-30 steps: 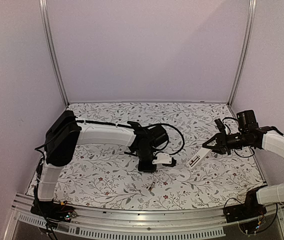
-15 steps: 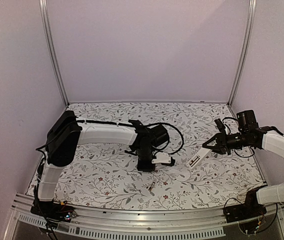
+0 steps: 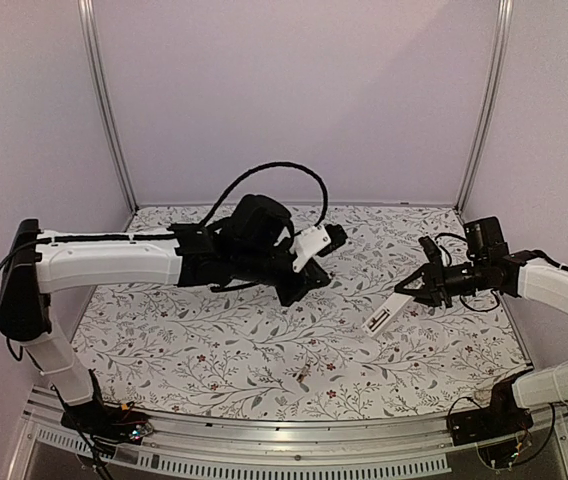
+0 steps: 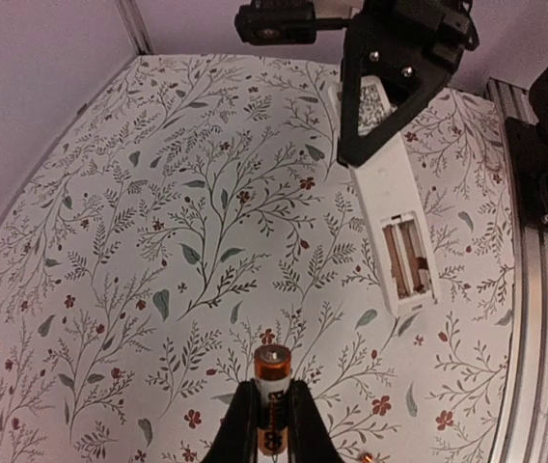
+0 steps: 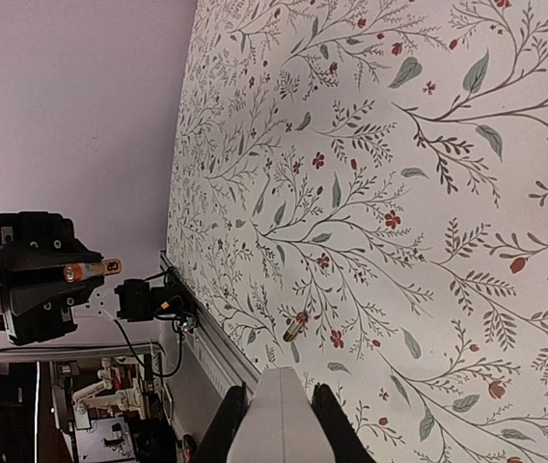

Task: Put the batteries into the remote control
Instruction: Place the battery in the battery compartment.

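My left gripper (image 4: 272, 417) is shut on a coppery battery (image 4: 272, 374), held upright between its fingers, high above the table. In the top view the left gripper (image 3: 311, 279) hangs mid-table. My right gripper (image 3: 422, 289) is shut on the white remote control (image 3: 385, 312), holding it tilted above the right side. In the left wrist view the remote (image 4: 390, 188) shows its open battery bay (image 4: 407, 257). In the right wrist view the remote (image 5: 279, 424) sits between the fingers. A second battery (image 3: 302, 378) lies on the table near the front, also in the right wrist view (image 5: 294, 326).
The floral table mat (image 3: 214, 330) is bounded by a metal rail (image 3: 294, 440) at the front and lilac walls behind and at the sides. A looped black cable (image 3: 274, 175) arches over the left arm.
My left arm has lifted off the table and swung up and back with the battery. My right gripper has shifted the remote slightly left.
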Tool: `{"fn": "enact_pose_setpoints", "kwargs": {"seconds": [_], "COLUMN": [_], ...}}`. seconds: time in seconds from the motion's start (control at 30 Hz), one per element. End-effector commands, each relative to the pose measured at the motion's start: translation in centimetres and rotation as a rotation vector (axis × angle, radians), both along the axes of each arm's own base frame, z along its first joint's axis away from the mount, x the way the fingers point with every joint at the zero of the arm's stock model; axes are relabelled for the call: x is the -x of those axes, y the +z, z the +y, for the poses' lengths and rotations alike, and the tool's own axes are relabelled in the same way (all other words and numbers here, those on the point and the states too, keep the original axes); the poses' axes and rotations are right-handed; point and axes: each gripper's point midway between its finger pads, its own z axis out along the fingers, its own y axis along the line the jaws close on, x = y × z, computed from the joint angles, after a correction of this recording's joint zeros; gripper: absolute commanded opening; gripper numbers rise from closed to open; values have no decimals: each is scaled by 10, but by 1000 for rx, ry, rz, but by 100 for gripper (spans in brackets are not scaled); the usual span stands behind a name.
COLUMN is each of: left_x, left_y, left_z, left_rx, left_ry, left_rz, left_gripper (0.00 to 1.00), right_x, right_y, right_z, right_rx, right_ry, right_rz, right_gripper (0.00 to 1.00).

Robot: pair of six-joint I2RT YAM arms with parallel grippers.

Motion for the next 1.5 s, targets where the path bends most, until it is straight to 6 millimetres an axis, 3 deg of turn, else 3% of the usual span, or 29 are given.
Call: {"fn": "enact_pose_setpoints", "kwargs": {"seconds": [0.0,0.17,0.43,0.7,1.13,1.47], "left_x": [5,15,36,32,25,24], "left_y": [18,21,8,-13,-35,-59], "left_z": [-24,-37,-58,-68,-71,-57], "left_rx": [195,281,253,199,128,43], "left_ry": [90,126,93,103,122,158], "left_rz": [115,121,107,97,82,92], "left_gripper": [0,0,0,1,2,3], "right_x": [-7,-10,-16,-16,-17,-18], "right_y": [14,14,12,16,18,18], "right_z": [15,28,47,55,56,56], "right_rx": [-16,-22,-32,-39,-45,-41], "right_ry": [11,20,31,41,36,35], "right_rz": [-6,11,36,52,59,56], "right_gripper": [0,0,0,0,0,0]}}
